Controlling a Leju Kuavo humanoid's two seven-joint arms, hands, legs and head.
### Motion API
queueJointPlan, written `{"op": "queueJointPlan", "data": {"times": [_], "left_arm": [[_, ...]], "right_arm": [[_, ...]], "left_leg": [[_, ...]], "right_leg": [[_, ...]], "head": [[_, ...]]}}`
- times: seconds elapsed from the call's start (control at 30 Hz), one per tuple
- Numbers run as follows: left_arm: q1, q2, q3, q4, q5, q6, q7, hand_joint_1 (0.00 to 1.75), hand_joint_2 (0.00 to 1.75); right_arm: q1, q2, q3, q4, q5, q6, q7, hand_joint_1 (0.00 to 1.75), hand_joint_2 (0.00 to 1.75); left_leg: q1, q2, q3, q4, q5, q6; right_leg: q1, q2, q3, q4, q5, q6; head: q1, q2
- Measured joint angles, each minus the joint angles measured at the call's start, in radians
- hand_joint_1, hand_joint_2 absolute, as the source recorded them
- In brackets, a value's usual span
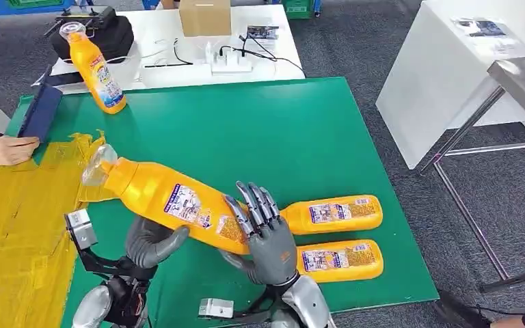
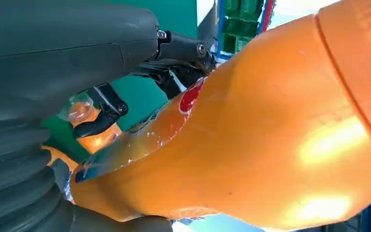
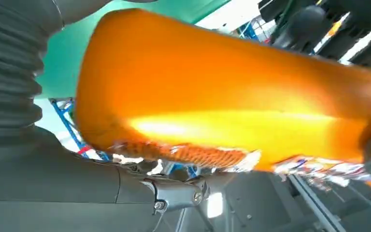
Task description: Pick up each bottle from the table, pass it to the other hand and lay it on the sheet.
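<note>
Both hands are on the same bottle (image 1: 171, 199) right now; the right hand (image 1: 263, 229) is wrapped around its base end, fingers (image 1: 254, 205) curled over the top of it, and the left hand (image 1: 152, 242) cups the body from underneath, nearer the neck; so each hand is clamped on that one bottle, which hangs tilted above the counter (image 1: 260, 130) with its clear cap (image 1: 98, 166) pointing away from the right hand and out over the yellow sheet (image 1: 14, 219); in the left wrist view the orange body (image 2: 251, 145) sits right against the dark fingers (image 2: 99, 113); in the right wrist view the base (image 3: 198, 111) rests in the palm.

Just past the right hand, on the side away from the left one, two more bottles (image 1: 333, 213) lie flat on the green counter, side by side; the nearer one (image 1: 342, 260) sits beside the wrist; a fourth bottle (image 1: 97, 68) stands well off at the far edge of the green.

A person's hand (image 1: 3, 150) rests on the far end of the yellow sheet, next to a dark blue board (image 1: 39, 113); beyond the green there's a white table (image 1: 178, 51) with a cardboard box (image 1: 205, 17), a black bag (image 1: 106, 34) and cables; grey carpet (image 1: 355, 48) all around.
</note>
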Motion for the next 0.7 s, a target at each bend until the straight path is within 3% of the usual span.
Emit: {"op": "queueJointPlan", "data": {"times": [0.23,0.4,0.57,0.7], "left_arm": [[0.000,0.000,0.010,0.000,-0.088,0.089,-0.027,1.75,1.75],[-0.013,0.002,0.050,0.000,-0.299,0.269,-0.057,1.75,1.75],[-0.043,0.023,0.107,0.013,-0.665,0.522,-0.052,1.75,1.75],[-0.068,0.047,0.148,0.032,-0.994,0.685,0.011,1.75,1.75]], "right_arm": [[0.012,0.021,-0.055,0.000,-0.058,0.000,-0.046,0.00,1.75],[0.018,0.030,-0.078,0.000,-0.183,0.000,-0.069,0.00,1.75],[0.018,-0.005,-0.002,-0.051,-0.421,0.000,0.055,0.00,1.75],[0.020,-0.060,0.081,-0.138,-0.512,0.000,0.120,0.00,1.75]], "left_leg": [[0.000,0.000,0.000,0.000,0.000,0.000],[0.000,0.000,0.000,0.000,0.000,0.000],[0.000,0.000,0.000,0.000,0.000,0.000],[0.000,0.000,0.000,0.000,0.000,0.000]], "right_leg": [[0.000,0.000,0.000,0.000,0.000,0.000],[0.000,0.000,0.000,0.000,0.000,0.000],[0.000,0.000,0.000,0.000,0.000,0.000],[0.000,0.000,0.000,0.000,0.000,0.000]], "head": [[0.000,0.000],[0.000,0.000],[0.000,0.000],[0.000,0.000]]}}
